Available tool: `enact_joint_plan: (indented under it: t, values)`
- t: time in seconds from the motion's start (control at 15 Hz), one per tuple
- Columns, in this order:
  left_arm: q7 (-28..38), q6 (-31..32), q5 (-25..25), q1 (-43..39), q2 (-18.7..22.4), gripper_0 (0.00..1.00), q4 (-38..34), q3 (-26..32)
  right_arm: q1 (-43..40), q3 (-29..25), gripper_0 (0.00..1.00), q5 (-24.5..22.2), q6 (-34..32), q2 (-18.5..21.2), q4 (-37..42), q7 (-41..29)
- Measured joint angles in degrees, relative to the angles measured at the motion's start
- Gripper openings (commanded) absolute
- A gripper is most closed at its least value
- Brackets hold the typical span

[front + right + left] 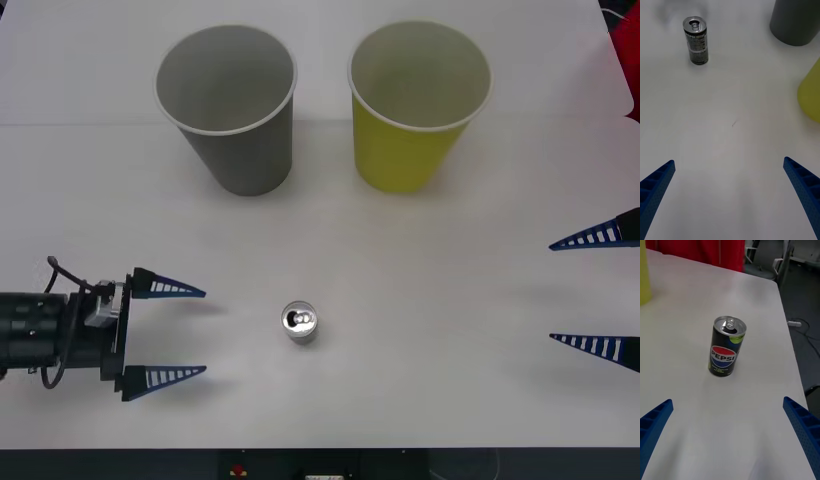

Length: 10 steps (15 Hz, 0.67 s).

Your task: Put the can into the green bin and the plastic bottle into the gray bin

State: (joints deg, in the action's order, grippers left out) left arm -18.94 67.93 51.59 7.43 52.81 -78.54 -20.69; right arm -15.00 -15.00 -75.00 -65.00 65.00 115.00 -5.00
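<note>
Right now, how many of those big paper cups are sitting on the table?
2. The gray bin stands at the far side of the table, toward the robot's left; the green bin stands beside it, toward the right, apart from it. Both are upright, and nothing seems hidden.

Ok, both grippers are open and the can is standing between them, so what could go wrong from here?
1. The can is slim and upright; a finger brushing it on approach could tip it and send it rolling.
2. The left gripper and right gripper face each other across it; if both reach in, they could collide.
3. The gray bin and green bin stand side by side; a loose release could land the can in the gray one.
</note>
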Motion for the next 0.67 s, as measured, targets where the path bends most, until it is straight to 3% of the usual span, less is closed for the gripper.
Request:
enact_joint_plan:
  t: [0.27,0.67]
  values:
    - [-4.18,4.65,-2.24,5.46,-4.00,1.00,9.39,-3.97,0.00,0.00,1.00,0.00,0.00,0.00,0.00,0.00]
    - [-6.94,4.69,-3.00,10.85,-10.67,1.00,16.72,-8.66,0.00,0.00,1.00,0.00,0.00,0.00,0.00,0.00]
